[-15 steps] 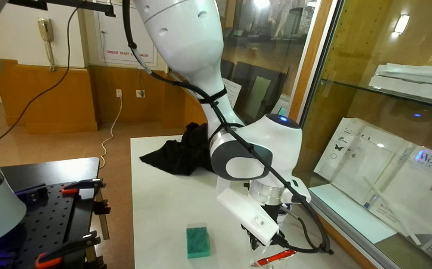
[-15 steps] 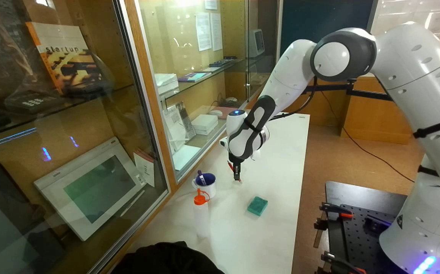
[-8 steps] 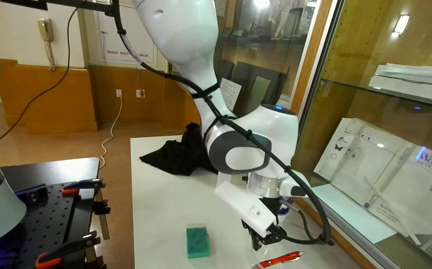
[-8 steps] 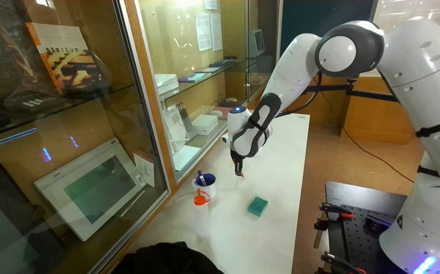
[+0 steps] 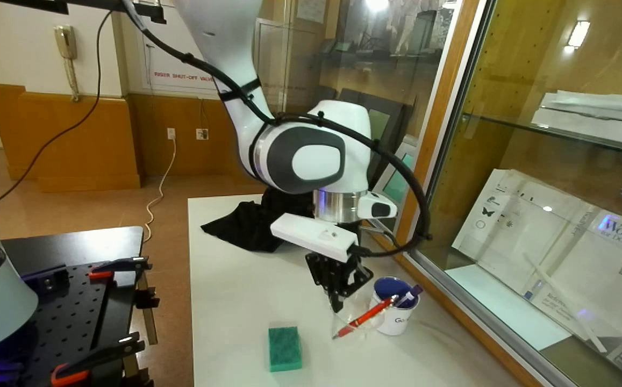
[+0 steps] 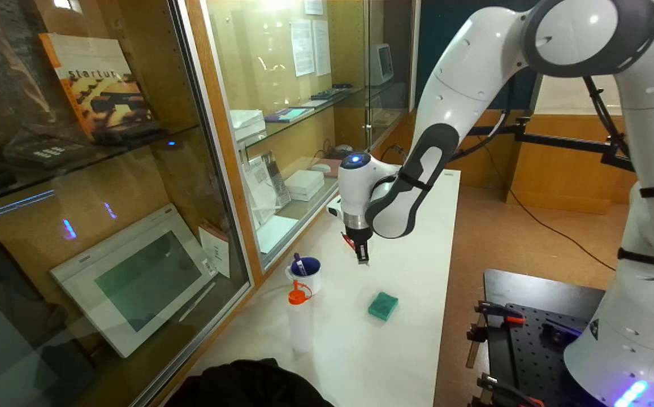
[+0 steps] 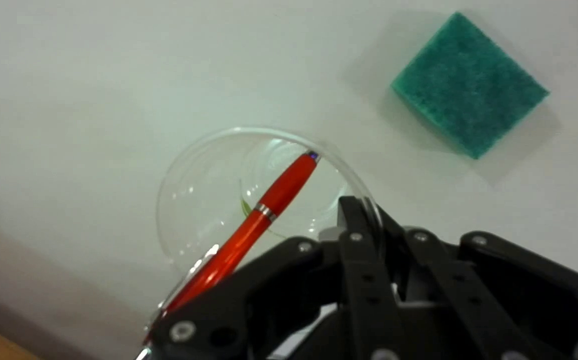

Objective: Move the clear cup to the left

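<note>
The clear cup is see-through and faint, with a red pen leaning in it, in the wrist view. My gripper is shut on the cup's rim, one finger inside and one outside the wall. In an exterior view the gripper points down with the cup beside its fingertips, overlapping the mug in the picture. In an exterior view the gripper also shows, but the cup is too faint to make out. The cup is clear of the table.
A green sponge lies on the table. A white mug with blue inside holds a purple-capped marker near the glass cabinet. A white bottle with red cap and a black cloth stand farther along.
My gripper has moved with the cup and pen, up and left in an exterior view, and slightly right in an exterior view. The mug, previously mostly hidden by the arm, now shows.
</note>
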You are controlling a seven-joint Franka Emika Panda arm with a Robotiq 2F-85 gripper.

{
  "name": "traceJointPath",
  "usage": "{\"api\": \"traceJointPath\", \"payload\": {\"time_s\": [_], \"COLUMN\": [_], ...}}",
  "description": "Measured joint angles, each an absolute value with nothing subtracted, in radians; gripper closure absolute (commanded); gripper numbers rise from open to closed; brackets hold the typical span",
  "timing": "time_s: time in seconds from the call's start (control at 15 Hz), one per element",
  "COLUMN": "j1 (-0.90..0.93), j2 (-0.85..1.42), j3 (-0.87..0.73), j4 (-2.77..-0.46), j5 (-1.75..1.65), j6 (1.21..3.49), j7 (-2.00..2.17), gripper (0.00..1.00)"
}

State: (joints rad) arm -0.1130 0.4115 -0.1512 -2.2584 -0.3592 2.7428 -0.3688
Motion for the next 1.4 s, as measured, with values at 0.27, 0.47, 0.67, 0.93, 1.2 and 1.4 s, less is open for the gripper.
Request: {"api": "traceJointPath", "payload": {"time_s": [0.27,0.47,0.67,0.93,1.2,1.4], "j1": [-0.042,-0.008,0.001,0.019,0.056,0.062], "j2": [0.278,0.198,0.153,0.148,0.151,0.151], "j3": [-0.115,-0.061,0.026,0.13,0.16,0.159], "j4": [-2.402,-2.485,-2.533,-2.56,-2.582,-2.587], "j5": [-0.432,-0.454,-0.401,-0.294,-0.326,-0.35], "j6": [2.743,2.743,2.743,2.746,2.784,2.788], "j7": [-0.366,-0.37,-0.428,-0.545,-0.571,-0.571], "gripper": [0.99,0.99,0.99,0.99,0.95,0.99]}}
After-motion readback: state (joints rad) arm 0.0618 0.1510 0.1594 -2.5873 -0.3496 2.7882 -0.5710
